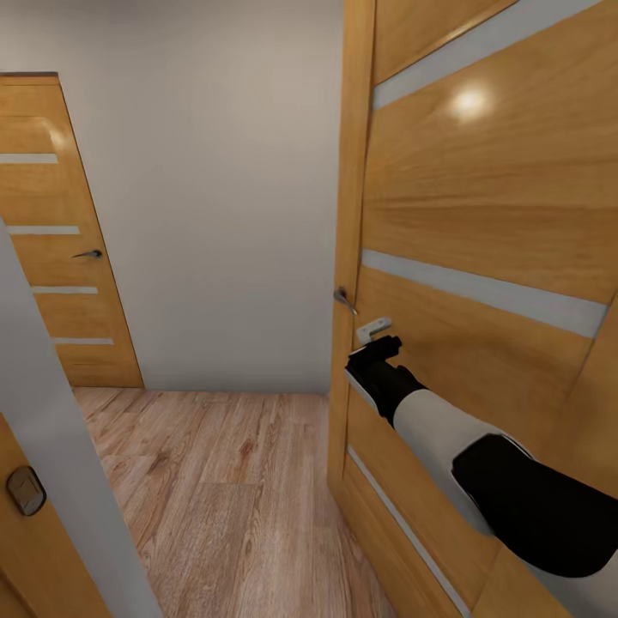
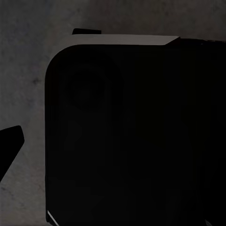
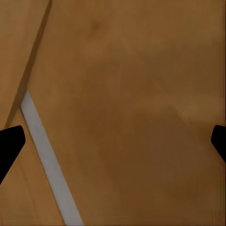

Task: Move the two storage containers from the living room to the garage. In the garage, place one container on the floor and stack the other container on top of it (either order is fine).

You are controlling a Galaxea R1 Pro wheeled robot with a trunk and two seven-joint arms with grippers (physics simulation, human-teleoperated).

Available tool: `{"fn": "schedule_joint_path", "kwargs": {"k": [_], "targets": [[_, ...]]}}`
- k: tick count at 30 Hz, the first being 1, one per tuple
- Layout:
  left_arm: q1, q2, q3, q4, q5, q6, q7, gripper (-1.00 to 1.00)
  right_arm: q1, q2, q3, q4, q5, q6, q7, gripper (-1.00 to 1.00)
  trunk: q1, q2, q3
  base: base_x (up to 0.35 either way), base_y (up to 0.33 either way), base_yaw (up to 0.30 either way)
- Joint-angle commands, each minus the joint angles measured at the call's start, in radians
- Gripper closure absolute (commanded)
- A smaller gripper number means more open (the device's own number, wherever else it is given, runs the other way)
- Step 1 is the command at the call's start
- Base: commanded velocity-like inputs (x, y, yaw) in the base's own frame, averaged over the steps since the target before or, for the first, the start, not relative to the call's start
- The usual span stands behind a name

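Reaching at a wood door (image 1: 481,206) near its handle (image 1: 345,299), right end effector (image 3: 113,139) spread wide; left's state unclear.

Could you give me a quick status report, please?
Right gripper open, empty, close against the wooden door. Left gripper: cannot tell. In a hallway, wood-plank floor; this door blocks the way.

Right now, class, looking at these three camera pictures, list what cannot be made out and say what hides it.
1. Left wrist view: a large black rounded shape blocks the scene; what it is cannot be told.
2. Right wrist view: the wooden door fills the space beyond the right gripper, hiding whatever lies behind it.
3. Head view: the right gripper fingers are too small to judge.
4. Head view: a metal plate in the wood at the lower left, detail unclear.
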Motion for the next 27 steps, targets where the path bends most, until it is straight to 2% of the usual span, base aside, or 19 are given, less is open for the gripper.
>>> {"fn": "schedule_joint_path", "kwargs": {"k": [1, 13, 24, 27], "targets": [[0.0, 0.0, 0.001, 0.0, 0.007, -0.002, -0.001, -1.0, -0.003, 0.0, 0.012, 0.001, 0.009, 0.01, -0.01, -1.0, 0.0, -0.001, -0.001, 0.0, 0.0, 0.0], [0.0, 0.0, 0.001, 0.0, 0.008, -0.002, -0.001, -1.0, -0.054, -0.036, 0.012, 0.041, 0.009, 0.01, -0.029, -1.0, 0.0, -0.001, -0.001, 0.0, 0.0, 0.0], [0.0, 0.0, 0.001, 0.0, 0.007, -0.003, -0.001, -1.0, -0.098, -0.121, 0.011, 0.05, 0.006, 0.01, -0.04, -1.0, 0.0, -0.001, -0.001, 0.0, 0.0, 0.0], [0.0, 0.0, 0.001, 0.0, 0.007, -0.002, -0.001, -1.0, -0.1, -0.131, 0.01, 0.051, 0.006, 0.01, -0.04, -1.0, 0.0, -0.001, -0.001, 0.0, 0.0, 0.0]]}}
